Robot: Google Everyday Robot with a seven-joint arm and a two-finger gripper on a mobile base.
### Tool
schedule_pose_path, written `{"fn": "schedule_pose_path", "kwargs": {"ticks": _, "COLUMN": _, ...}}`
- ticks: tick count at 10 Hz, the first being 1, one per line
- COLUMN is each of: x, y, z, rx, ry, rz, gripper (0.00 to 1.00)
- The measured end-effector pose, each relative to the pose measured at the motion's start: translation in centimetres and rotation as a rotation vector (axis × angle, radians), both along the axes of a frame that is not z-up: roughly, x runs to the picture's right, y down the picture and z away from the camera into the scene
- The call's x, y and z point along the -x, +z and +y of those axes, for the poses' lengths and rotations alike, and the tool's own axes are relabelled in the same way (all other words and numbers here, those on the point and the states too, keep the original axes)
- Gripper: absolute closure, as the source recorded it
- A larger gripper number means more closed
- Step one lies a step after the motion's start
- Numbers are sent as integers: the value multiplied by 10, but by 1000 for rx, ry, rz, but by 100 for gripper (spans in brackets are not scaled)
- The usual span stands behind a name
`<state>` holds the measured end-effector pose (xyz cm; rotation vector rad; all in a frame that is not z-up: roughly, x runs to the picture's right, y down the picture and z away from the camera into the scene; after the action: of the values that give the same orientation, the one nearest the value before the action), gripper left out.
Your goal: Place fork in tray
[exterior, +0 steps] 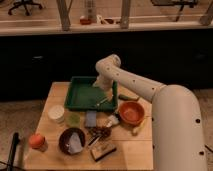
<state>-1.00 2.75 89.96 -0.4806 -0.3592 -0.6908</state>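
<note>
The fork (102, 102) shows as a pale sliver inside the green tray (79, 95), near the corner toward the orange bowl (131, 112), just under the gripper (104, 93), whose grip I cannot tell, while the white arm (137, 86) rises to a bent joint and turns down over the tray.

Light wooden table (127, 152); on it a dark-green tray (80, 95) at the back, an orange bowl (131, 113) just beside it; a white cup (56, 113), a dark bowl (62, 139) and an orange ball (36, 141) nearer the front; the gripper (103, 92) hangs over the tray.
</note>
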Motion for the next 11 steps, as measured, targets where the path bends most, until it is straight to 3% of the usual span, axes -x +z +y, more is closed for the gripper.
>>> {"fn": "schedule_pose_path", "kwargs": {"ticks": 11, "x": 7, "y": -6, "z": -3, "rx": -12, "ry": -26, "rz": 6, "gripper": 20}}
